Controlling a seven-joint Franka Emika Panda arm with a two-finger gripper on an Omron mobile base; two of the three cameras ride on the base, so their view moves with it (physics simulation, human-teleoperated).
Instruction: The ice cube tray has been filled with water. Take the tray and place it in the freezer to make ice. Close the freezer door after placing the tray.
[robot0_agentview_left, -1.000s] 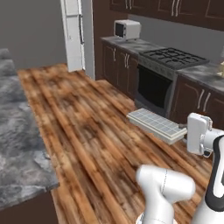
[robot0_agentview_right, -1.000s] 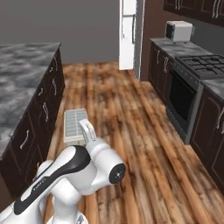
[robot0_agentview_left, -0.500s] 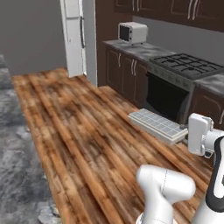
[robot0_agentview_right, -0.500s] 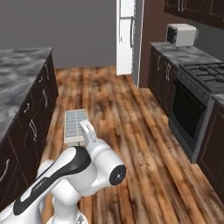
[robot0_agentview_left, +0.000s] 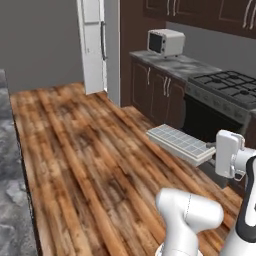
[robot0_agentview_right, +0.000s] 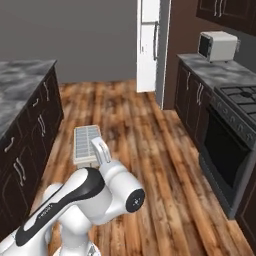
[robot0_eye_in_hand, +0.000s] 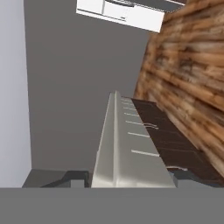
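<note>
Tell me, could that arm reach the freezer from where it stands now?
Probably not yet. The freezer stands at the far end of the kitchen, with a long stretch of bare wooden floor between. The gripper holds the ice cube tray close to the robot, so the base must drive nearer first.

Wood plank floor (robot0_agentview_left: 85, 150) under my base. Grey stone counter (robot0_agentview_right: 212, 70) on dark cabinets carries white microwave (robot0_agentview_right: 217, 46), gas stove (robot0_agentview_right: 245, 97) just beside. Second stone counter (robot0_agentview_right: 20, 82) opposite
</note>
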